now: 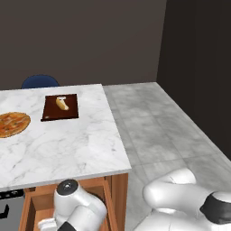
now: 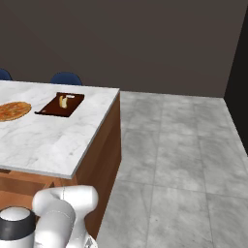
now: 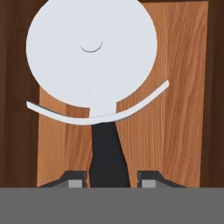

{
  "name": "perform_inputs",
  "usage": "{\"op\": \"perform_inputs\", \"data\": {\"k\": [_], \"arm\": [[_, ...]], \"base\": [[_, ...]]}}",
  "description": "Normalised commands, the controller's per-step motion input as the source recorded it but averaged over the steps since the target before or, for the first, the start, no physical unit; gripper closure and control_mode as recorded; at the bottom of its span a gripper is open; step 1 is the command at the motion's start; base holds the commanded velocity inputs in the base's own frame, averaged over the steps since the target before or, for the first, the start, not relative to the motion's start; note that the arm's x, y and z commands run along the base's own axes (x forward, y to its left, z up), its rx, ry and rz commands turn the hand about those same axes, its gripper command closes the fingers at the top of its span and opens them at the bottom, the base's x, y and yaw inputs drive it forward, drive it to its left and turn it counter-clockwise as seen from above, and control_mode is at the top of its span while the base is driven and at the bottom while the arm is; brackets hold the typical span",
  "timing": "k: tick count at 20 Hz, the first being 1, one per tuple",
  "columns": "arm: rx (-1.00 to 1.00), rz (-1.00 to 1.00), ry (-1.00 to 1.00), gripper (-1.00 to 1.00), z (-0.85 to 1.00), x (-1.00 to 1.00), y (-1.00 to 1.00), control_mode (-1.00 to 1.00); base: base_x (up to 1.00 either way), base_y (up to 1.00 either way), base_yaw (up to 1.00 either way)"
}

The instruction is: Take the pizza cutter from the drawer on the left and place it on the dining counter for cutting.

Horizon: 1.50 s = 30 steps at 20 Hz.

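While the gripper (image 3: 111,179) clamps the pizza cutter (image 3: 94,70) by its black handle at lower centre, the drawer (image 3: 175,109) floor sits behind; fingertips (image 3: 74,178) mostly cut off.

A dark brown cutting board (image 1: 60,108) lay flat toward the far edge, with a pale piece of bread (image 1: 62,104) resting on it. To its left, apart from it, sat a round pizza (image 1: 12,124). A blue chair (image 1: 40,81) stood beyond, above a grey tiled floor (image 1: 162,131).
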Motion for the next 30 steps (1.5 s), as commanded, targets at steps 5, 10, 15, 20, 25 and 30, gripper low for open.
{"op": "perform_inputs", "data": {"k": [5,10,15,20,25,30], "arm": [[0.0,0.0,0.03,1.0,0.69,0.0,-0.24,-1.0],[0.0,0.0,0.01,1.0,0.69,0.0,-0.2,-1.0],[0.0,-0.01,0.01,1.0,0.65,0.05,-0.26,-1.0],[0.0,-0.07,0.0,1.0,0.51,0.27,-0.22,-1.0],[0.0,-0.06,0.01,1.0,0.53,0.31,-0.27,-1.0],[0.0,-0.05,0.02,1.0,0.47,0.43,-0.27,-1.0]], "base": [[0.0,0.0,0.0],[0.0,0.0,0.0],[0.0,0.0,0.0],[0.0,0.0,0.0],[0.0,0.0,0.0],[0.0,0.0,0.0]]}}
